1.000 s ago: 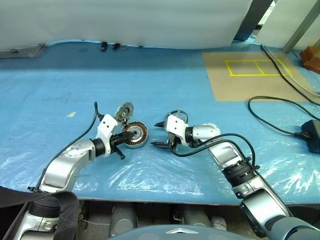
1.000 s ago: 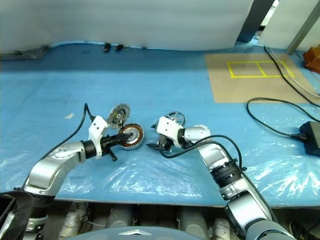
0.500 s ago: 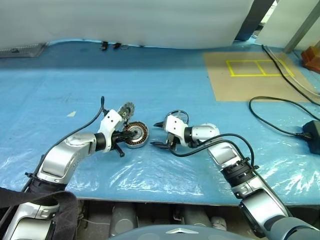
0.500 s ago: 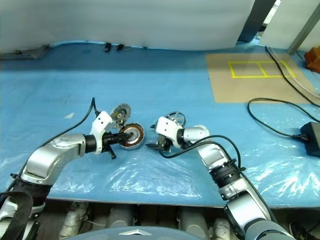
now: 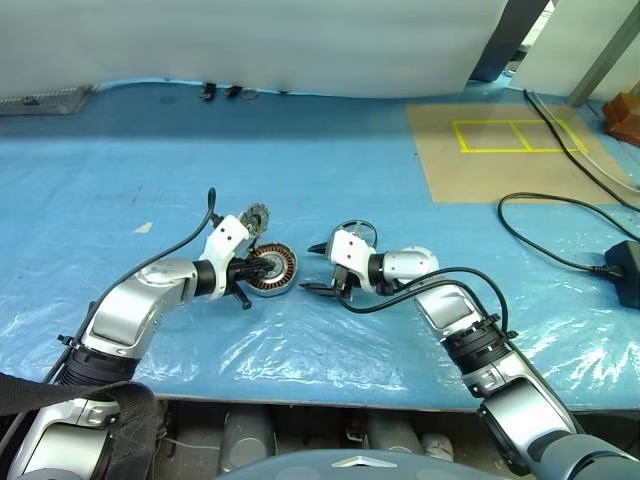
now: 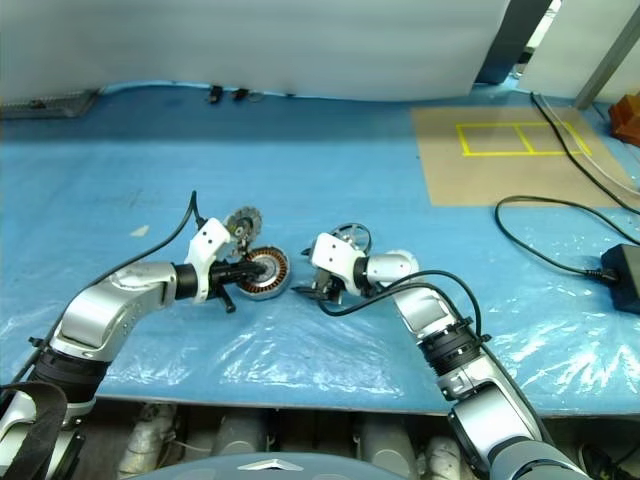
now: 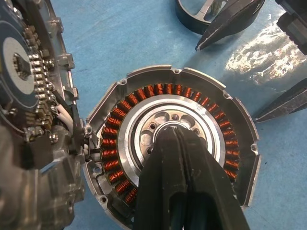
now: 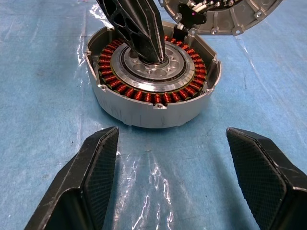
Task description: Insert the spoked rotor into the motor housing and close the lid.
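On the blue-covered surface (image 5: pixel 420 110), I had the left hand (image 7: pixel 175 139) pinched fully together, holding nothing, its tips planted on the central hub of the motor housing (image 8: pixel 152 79). The housing sat flat with its ring of copper windings facing up. Its hinged lid (image 7: pixel 29 81) stood tilted open just beside it, wires running between the two.

My right hand (image 8: pixel 170 177) hovered close on the housing's other side, fingers (image 8: pixel 93 177) spread wide and gripping nothing, pointed at the housing's wall.

The spoked rotor (image 5: pixel 358 229) lay on the surface just behind the right hand, partly hidden by it and apart from the housing.

Farther right, a brown board (image 5: pixel 500 150) marked with yellow tape lay on the surface, and a black cable (image 5: pixel 550 235) looped near it.
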`<state>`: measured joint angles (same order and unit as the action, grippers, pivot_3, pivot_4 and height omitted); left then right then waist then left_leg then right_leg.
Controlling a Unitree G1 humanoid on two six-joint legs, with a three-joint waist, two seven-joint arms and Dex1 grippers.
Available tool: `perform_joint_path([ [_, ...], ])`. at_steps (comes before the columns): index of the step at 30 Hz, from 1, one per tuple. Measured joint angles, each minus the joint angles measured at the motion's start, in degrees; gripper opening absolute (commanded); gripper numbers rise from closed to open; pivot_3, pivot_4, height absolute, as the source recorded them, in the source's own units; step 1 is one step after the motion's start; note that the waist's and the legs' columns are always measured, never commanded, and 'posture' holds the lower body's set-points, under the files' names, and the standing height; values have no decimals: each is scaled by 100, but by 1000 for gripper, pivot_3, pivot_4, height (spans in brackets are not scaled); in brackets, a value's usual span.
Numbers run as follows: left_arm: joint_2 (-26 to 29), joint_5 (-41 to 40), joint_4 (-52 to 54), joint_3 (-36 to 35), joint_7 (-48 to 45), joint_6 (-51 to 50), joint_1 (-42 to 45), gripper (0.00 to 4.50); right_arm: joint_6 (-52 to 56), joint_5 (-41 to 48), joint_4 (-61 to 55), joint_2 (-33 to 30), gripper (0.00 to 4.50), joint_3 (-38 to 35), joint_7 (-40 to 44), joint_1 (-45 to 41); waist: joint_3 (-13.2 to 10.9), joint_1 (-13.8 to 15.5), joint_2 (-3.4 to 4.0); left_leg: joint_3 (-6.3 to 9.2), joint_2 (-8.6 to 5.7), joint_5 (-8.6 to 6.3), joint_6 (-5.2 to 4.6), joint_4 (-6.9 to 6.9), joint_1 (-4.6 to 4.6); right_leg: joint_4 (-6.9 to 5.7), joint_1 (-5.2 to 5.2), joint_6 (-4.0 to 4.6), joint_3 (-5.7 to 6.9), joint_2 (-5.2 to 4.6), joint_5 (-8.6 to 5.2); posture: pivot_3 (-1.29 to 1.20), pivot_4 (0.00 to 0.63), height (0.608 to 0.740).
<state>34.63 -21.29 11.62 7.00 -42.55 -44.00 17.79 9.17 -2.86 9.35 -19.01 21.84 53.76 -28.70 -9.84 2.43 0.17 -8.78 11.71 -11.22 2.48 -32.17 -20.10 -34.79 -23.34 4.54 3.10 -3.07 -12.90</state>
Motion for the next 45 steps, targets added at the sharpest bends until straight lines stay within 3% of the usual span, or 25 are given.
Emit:
perform_joint_path([
  [19,-183,254,-489,222,-224,147,492,8,2,-2,0,67,3761,24,-21,-4,0,37,0,1,-3,1,0,-6,0,-3,4,0,1,-3,1,0,150,740],
  [33,-244,-130,-353,-450,-117,4,265,8,2,-6,0,29,3761,24,-20,-2,-2,-3,-1,0,-2,1,2,-2,-11,0,-8,0,2,-1,0,0,150,740],
  [45,-863,-110,25,-409,10,1041,-113,8,250,201,-121,98,3761,-199,-132,-107,-7,-2,-7,2,1,2,1,2,-15,2,-11,1,3,1,0,0,150,740],
])
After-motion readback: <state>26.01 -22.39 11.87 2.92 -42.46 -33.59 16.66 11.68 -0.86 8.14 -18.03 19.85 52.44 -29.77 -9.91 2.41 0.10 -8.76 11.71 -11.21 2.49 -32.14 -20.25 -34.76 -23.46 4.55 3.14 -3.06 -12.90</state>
